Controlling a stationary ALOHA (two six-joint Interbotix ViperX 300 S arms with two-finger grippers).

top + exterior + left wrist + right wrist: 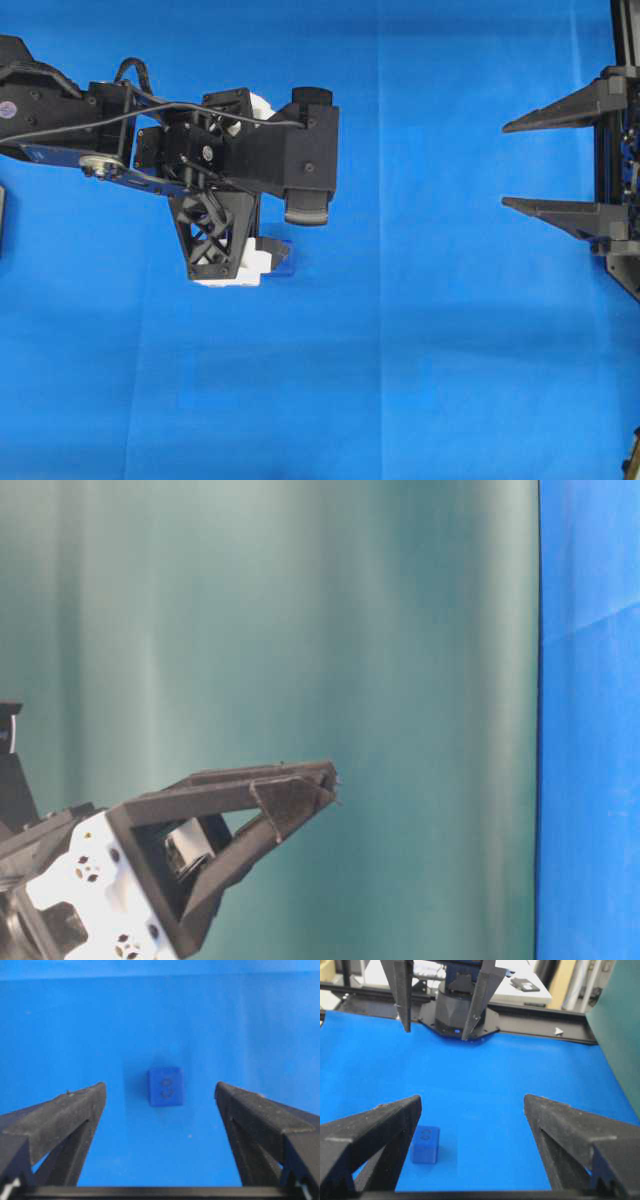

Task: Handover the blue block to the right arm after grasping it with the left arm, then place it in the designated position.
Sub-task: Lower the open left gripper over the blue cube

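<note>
Closest thing in the left wrist view is the left gripper (160,1097), fingers (65,1115) spread wide with nothing between them. A bit past the tips, centred in the gap, sits the block (165,1086) on the blue cloth (250,1025), embossed face toward the camera, touching neither finger.

From the right wrist cam, the right gripper (470,1105) is also fully apart and empty. The block (425,1144) sits just beside its left-side finger in that picture, slightly below the tip, on the cloth. Farther back, the left arm's fingers (402,990) hang pointing down above the cloth, in front of its round black base.

Overhead, the left arm (240,150) reaches in from the left and covers part of the block, so you can only see its blue edge there. The right gripper (505,165) pokes in from the right edge, well apart from the left one.

Table-level view only gives the left gripper (325,780) against a green backdrop (350,630).
</note>
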